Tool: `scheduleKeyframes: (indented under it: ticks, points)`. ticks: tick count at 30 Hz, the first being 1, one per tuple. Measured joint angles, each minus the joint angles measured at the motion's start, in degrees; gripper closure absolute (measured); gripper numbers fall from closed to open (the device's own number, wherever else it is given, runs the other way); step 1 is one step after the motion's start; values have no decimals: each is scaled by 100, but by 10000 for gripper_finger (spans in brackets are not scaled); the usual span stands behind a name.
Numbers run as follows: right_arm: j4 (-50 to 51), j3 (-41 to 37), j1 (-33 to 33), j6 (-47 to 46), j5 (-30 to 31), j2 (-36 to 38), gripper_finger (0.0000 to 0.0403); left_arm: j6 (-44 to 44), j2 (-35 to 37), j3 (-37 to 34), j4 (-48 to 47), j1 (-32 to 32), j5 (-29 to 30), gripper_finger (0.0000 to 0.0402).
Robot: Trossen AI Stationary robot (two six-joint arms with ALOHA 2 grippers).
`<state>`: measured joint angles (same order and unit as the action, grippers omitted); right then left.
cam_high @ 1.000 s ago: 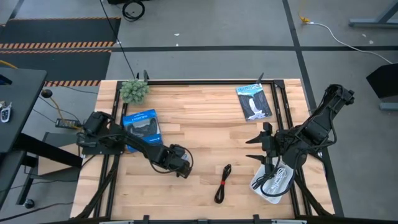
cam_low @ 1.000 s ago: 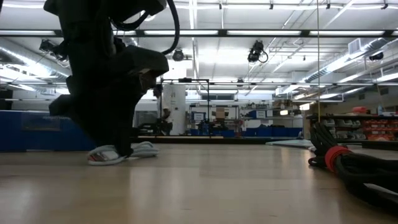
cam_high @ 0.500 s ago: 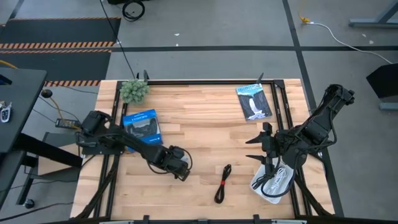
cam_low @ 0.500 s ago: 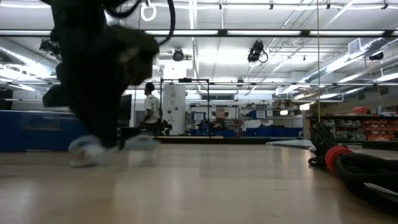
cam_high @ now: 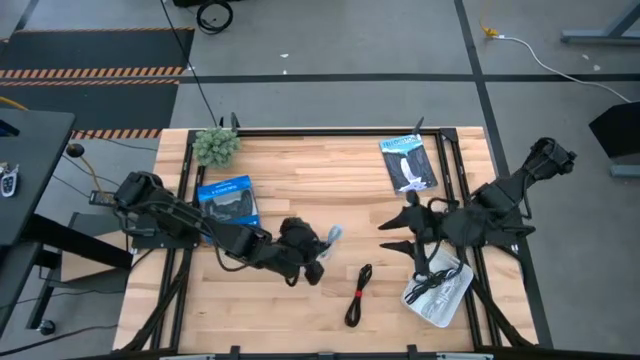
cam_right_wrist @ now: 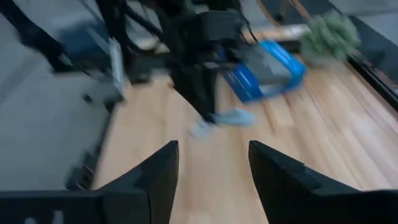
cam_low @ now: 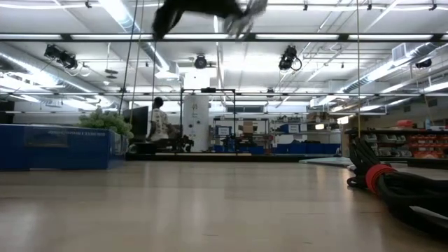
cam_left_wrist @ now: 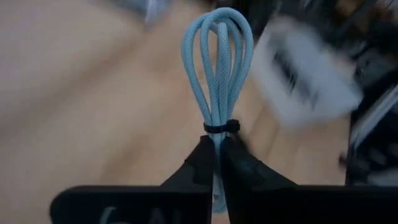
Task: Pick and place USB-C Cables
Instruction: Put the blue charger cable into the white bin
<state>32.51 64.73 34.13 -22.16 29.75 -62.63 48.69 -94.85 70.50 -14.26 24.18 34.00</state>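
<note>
My left gripper is over the table's middle, shut on the short silver-grey cable bundle, a pale looped coil bound by a black tie. In the low view that gripper is high at the picture's top. The black bundle with red lies flat on the wood near the front edge and also shows in the low view. A black cable bundle lies in a white tray at the front right. My right gripper hovers open above that tray, pointing left. My left gripper pinches the silver-grey bundle between its two fingers, at the end just behind the black tie. The fingers lie along the bundle. Its looped end sticks out past the fingertips. The bundle is lifted clear of the table.
A blue box picturing a controller lies at the left. A small green plant stands at the far left corner. A flat dark packet rests at the far right. Bare wood lies between the two arms.
My left gripper has risen off the table with the silver-grey bundle and moved toward the table's right, leaving the low view at its top. The bundle, then on the wood, is now lifted clear. My right gripper has shifted a little toward the table's left.
</note>
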Motion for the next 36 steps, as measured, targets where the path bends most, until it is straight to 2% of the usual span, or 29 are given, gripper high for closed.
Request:
scheduleKeyframes:
  ticks: [4, 9, 12, 17, 22, 29, 36]
  points:
    - [-984, 0, -496, 259, -755, 0, 201, -1118, 4, 352, 663, -51, 667, 382]
    - [-1720, 0, -961, 537, -1313, 0, 174, -2126, 4, 786, 1254, -184, 761, 382]
    - [-1834, 2, -1123, 608, -1545, 0, 149, -2597, 4, 973, 1577, -246, 777, 382]
    - [-1946, 2, -1228, 723, -1548, 0, 103, -3290, 4, 1190, 2108, -305, 835, 382]
    - [-2370, 2, -1231, 1095, -1064, 0, 82, -3751, 4, 1213, 2538, -354, 834, 382]
    - [-3014, 2, -1443, 1514, -1160, -57, 99, -3805, 2, 1211, 2545, -423, 551, 382]
    - [-3515, 2, -1714, 1529, -1626, -296, 155, -4107, -2, 1211, 2670, -466, 516, 381]
